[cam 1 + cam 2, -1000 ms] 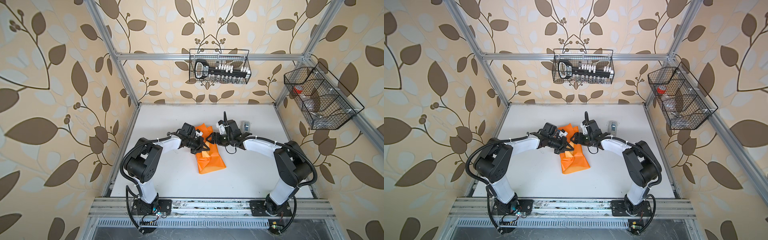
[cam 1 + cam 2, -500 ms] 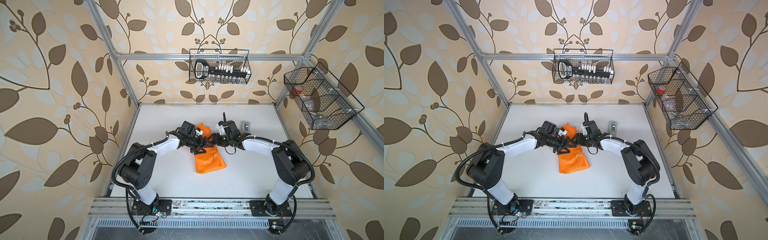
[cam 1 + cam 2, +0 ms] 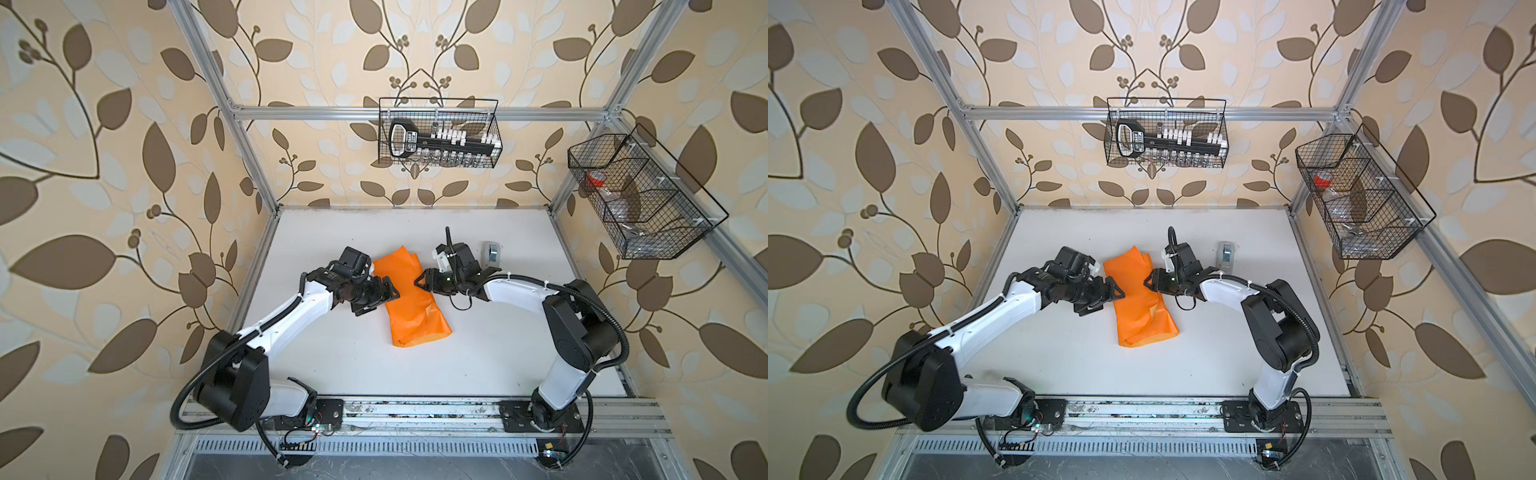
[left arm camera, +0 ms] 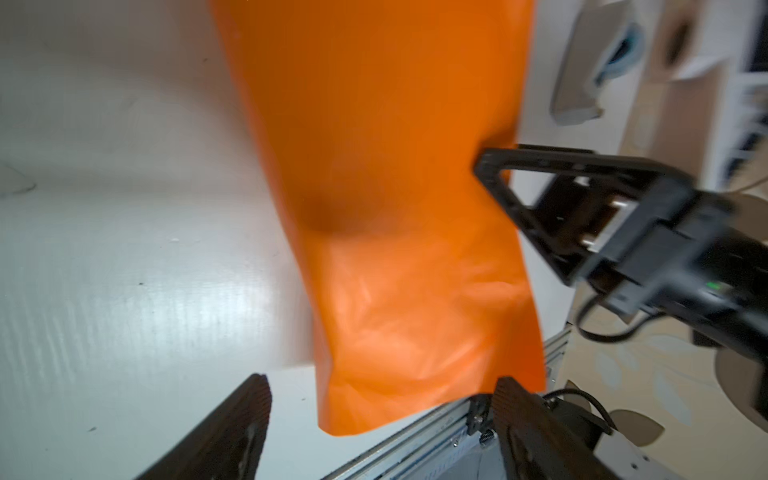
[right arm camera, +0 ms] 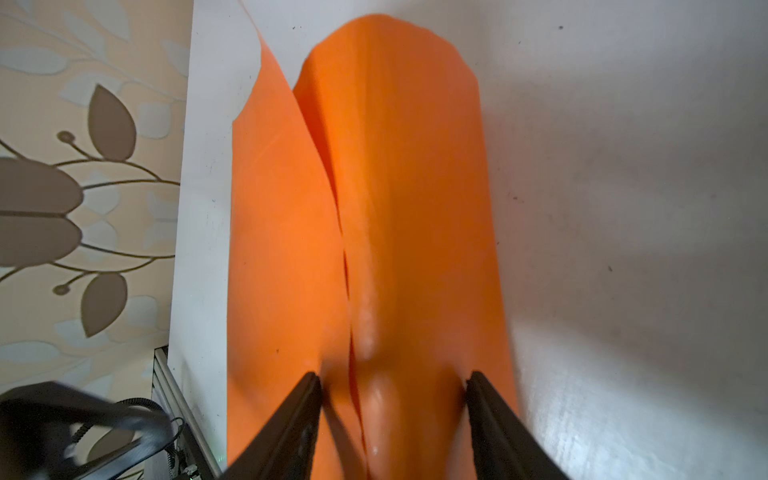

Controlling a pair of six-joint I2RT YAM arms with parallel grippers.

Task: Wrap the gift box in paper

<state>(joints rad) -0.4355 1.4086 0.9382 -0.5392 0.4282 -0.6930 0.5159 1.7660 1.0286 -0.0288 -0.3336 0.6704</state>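
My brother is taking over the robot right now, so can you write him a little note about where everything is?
Left gripper: open, beside the paper, holding nothing.
Right gripper: jaws astride the paper's raised middle; whether it grips, cannot tell.
The paper lies folded lengthwise on the table; the gift box is out of sight, probably inside.
Done: long sides folded over. Left: close the ends and tape them; the tape dispenser sits near the right arm.
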